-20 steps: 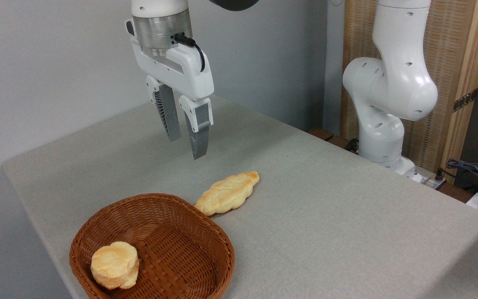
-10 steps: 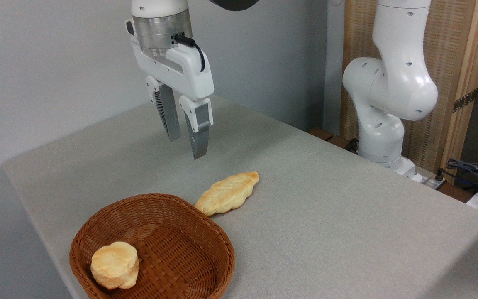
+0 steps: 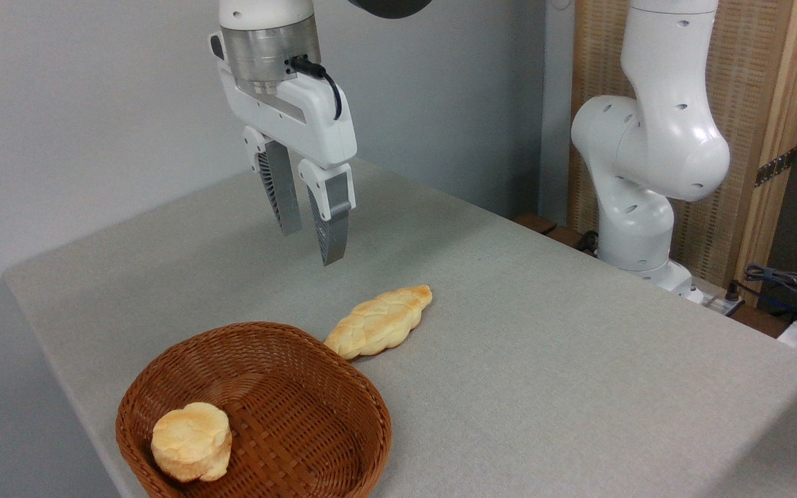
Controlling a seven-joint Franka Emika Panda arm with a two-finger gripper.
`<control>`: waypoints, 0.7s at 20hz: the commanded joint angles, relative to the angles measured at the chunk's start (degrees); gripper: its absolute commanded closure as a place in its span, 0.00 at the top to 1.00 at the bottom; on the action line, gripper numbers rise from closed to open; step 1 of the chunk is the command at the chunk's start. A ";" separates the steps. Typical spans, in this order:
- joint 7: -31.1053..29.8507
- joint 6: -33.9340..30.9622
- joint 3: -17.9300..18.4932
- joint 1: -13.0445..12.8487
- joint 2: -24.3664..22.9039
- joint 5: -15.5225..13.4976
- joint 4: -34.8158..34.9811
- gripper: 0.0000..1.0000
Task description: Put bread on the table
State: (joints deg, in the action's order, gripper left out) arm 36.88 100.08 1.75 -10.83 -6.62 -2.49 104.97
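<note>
Lying flat on table (image 3: pixel 544 360), braided loaf (image 3: pixel 379 321) points up-right, away from basket (image 3: pixel 343 387); fingers (image 3: pixel 333 235) fully parted, empty.

No text, label, brand mark, number or sign can be read anywhere in the camera view.
</note>
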 commanded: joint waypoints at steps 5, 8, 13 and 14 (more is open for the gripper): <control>-0.32 -0.67 -0.17 0.37 0.03 -0.94 -0.38 1.00; -0.75 -0.85 -0.08 0.46 -0.06 -0.85 -0.38 1.00; -0.58 -1.29 0.27 0.46 0.21 -0.59 -0.38 1.00; -0.49 -1.20 0.27 0.46 0.38 -0.33 -0.38 1.00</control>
State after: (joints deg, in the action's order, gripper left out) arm 36.88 99.38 1.78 -10.62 -6.61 -2.49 105.01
